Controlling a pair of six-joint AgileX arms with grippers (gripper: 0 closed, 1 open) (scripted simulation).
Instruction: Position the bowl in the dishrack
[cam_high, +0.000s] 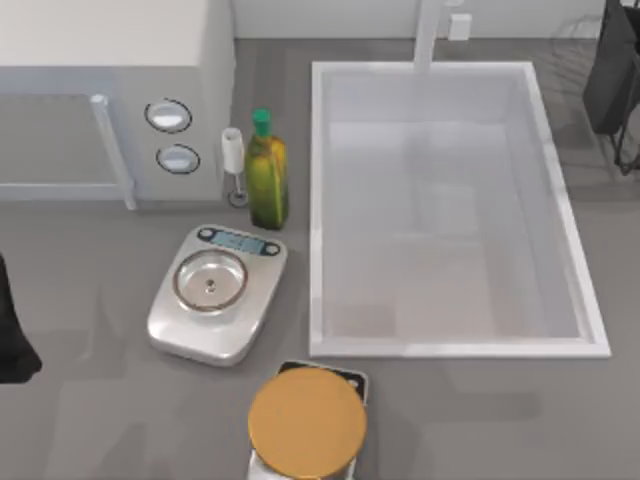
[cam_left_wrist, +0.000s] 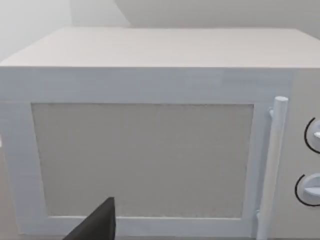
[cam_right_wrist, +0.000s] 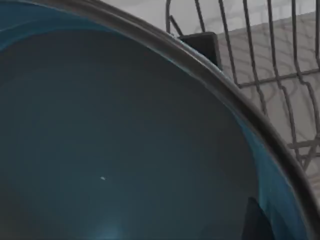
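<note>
Worktop (cam_high: 120, 420), grey, fills the top view, with a white sink basin (cam_high: 570, 250) taking the right half of the frame. At upper left stands a white microwave (cam_high: 110, 60); the left wrist view faces its door and upright handle (cam_left_wrist: 275, 165). At the upper right corner of the top view, the dark holder of the dishrack (cam_high: 572, 28) stands beside its thin wires. The right wrist view shows the bowl (cam_right_wrist: 115, 150) very close, its dark teal inside and thin rim across the frame, and the dishrack's wires (cam_right_wrist: 260, 55) just beyond that rim; whether bowl and rack touch cannot be told, nor how the right jaws stand. A silver scale (cam_high: 215, 295) with a steel pan lies centre-left, a golden disc (cam_high: 307, 422) at bottom centre. A green bottle (cam_high: 266, 175) stands between microwave and basin. The left arm (cam_high: 12, 335) sits at the left edge, its jaws' state impossible to tell.
</note>
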